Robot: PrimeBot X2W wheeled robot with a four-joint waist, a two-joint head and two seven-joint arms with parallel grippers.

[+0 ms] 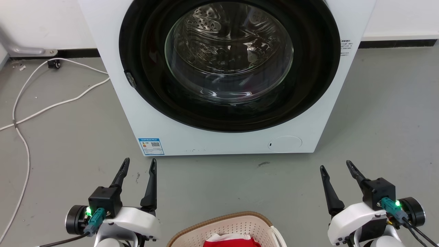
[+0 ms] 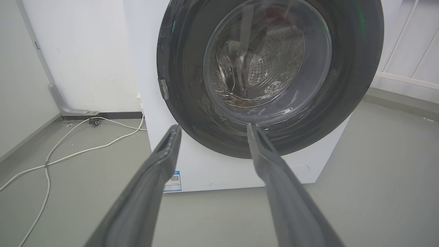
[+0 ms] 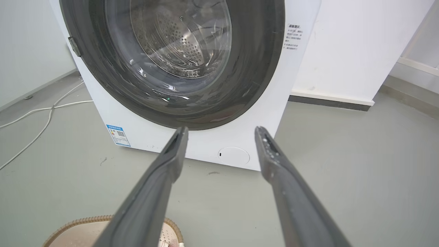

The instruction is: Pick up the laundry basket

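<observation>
The laundry basket (image 1: 226, 226) is cream plastic with perforated walls and a brown woven-look rim. It sits on the floor at the bottom middle of the head view, with red and white cloth inside. Its rim (image 3: 85, 221) also shows at the lower left of the right wrist view. My left gripper (image 1: 140, 164) stands open to the basket's left, above floor level, holding nothing. My right gripper (image 1: 336, 165) stands open to the basket's right, also empty. Both point toward the washing machine, apart from the basket.
A white washing machine (image 1: 147, 113) with a round glass door (image 1: 229, 51) stands straight ahead on the grey floor. White cables (image 1: 20, 120) trail over the floor at the left. A white wall with a dark skirting (image 1: 394, 43) runs behind.
</observation>
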